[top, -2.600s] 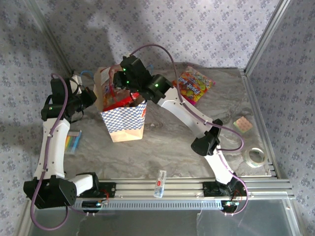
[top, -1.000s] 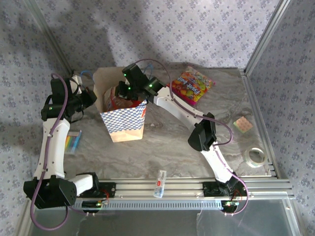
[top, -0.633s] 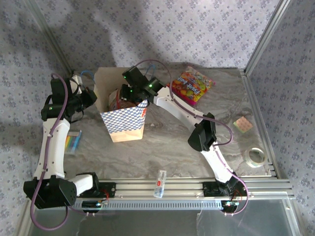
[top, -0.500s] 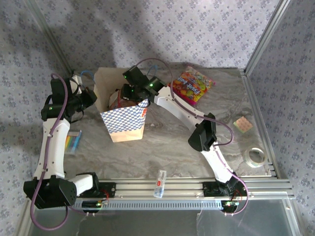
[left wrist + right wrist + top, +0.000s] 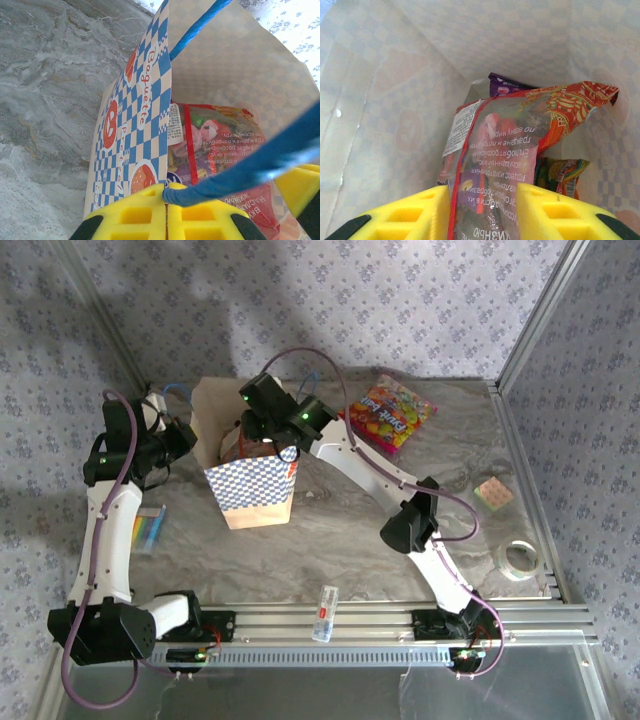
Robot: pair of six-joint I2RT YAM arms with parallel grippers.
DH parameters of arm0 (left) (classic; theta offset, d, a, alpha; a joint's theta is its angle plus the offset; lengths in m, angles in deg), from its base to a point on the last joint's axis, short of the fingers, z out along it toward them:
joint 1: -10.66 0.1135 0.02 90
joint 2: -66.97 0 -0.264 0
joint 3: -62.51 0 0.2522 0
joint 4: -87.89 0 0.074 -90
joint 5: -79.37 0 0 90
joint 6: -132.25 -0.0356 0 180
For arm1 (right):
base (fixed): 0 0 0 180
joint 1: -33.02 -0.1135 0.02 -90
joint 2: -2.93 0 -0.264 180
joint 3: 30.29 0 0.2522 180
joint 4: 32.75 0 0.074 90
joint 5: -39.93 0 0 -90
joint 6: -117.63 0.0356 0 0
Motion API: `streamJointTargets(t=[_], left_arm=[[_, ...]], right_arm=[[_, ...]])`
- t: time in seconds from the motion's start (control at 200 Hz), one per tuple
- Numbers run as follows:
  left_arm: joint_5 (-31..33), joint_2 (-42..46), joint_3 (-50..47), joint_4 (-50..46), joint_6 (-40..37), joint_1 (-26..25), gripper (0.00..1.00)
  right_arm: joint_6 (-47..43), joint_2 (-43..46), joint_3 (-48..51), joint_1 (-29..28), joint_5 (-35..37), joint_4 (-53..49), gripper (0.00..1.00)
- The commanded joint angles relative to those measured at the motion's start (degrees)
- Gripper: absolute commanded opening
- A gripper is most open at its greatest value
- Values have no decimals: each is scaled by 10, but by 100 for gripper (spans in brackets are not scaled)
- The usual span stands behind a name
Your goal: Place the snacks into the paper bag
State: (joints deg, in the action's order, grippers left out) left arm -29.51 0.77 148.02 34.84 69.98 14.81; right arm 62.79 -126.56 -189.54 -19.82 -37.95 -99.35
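The paper bag (image 5: 250, 492) stands upright at the table's back left, its mouth open. My left gripper (image 5: 167, 192) is shut on the bag's blue cord handle (image 5: 240, 167) at the rim; it is at the bag's left side (image 5: 185, 437). My right gripper (image 5: 482, 200) reaches down into the bag's mouth (image 5: 252, 430), open, with a red snack packet (image 5: 505, 150) standing loosely between its fingers. A purple packet (image 5: 502, 85) and an orange-green packet (image 5: 560, 175) lie deeper in the bag. Another red-orange snack packet (image 5: 392, 412) lies on the table at the back right.
A rainbow-striped packet (image 5: 148, 530) lies under the left arm. A small clear tube (image 5: 325, 612) rests on the front rail. A tan square pad (image 5: 493, 493) and a tape roll (image 5: 519, 559) sit at the right. Metal frame posts border both sides.
My right gripper has lowered the red packet into the bag and its jaws have spread apart. The left gripper keeps the handle and has not moved.
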Motion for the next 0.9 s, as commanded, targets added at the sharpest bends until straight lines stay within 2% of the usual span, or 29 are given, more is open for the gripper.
streamJointTargets(t=[0.0,0.5,0.74,0.895], left_arm=[[-23,24,10,16,8,5,8],[-19,34,10,9,15,5,9],[-14,39,11,7,17,5,12],[-9,42,10,8,18,5,15]], right_arm=[[-40,28,-16,-13,47,-11,39],[-165,54,-15,-60,179,-7,41],[-223,65,-12,-72,175,5,41],[-306,79,-10,-73,113,-2,41]])
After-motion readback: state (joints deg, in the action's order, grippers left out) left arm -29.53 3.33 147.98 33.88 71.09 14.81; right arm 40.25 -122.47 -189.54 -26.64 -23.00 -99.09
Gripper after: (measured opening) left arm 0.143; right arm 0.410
